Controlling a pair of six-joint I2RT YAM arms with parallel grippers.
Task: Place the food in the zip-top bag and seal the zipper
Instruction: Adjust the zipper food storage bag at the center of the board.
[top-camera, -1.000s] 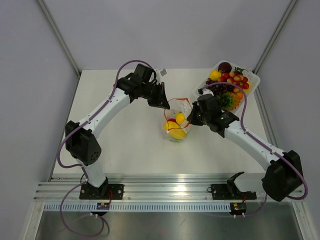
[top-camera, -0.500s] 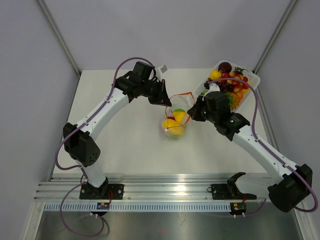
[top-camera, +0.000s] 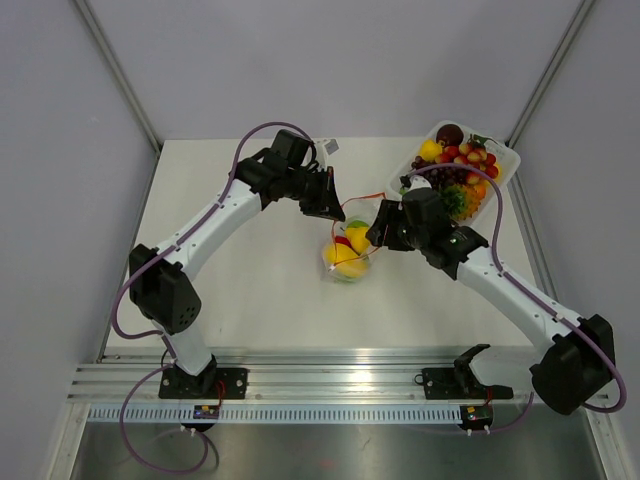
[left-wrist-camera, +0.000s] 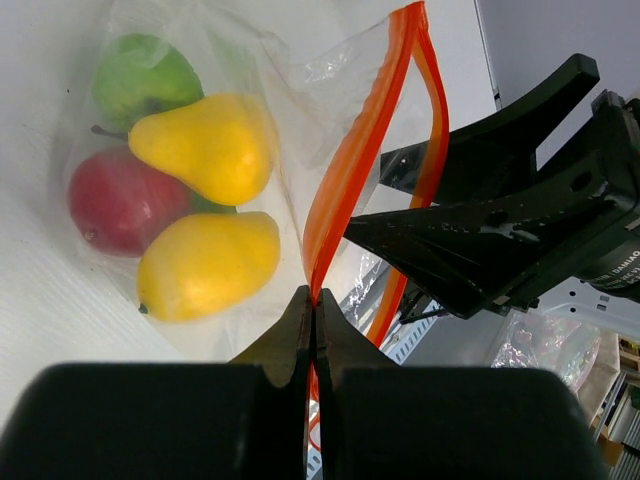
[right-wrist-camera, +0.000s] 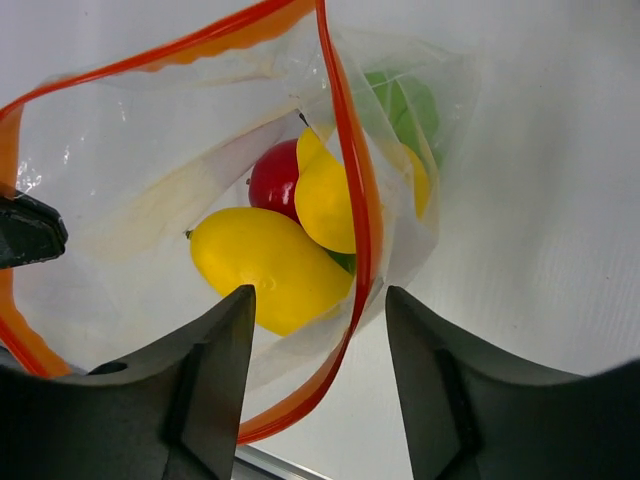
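The clear zip-top bag hangs mid-table with its mouth held up. Inside it lie food pieces: a yellow mango, a yellow pear, a red fruit and a green one. My left gripper is shut on the orange-red zipper at the bag's left rim. My right gripper stands open at the opposite rim, and the zipper runs loosely between its fingers without being pinched. From above, the left gripper and right gripper flank the bag's mouth.
A white tray at the back right holds several more toy fruits, close behind the right arm's wrist. A small white piece is part of the left gripper. The arm bases and a metal rail line the near edge.
My right gripper has opened and let go of the bag's rim, after sliding down and left toward the bag. The left gripper keeps its grip on the zipper, almost unmoved.
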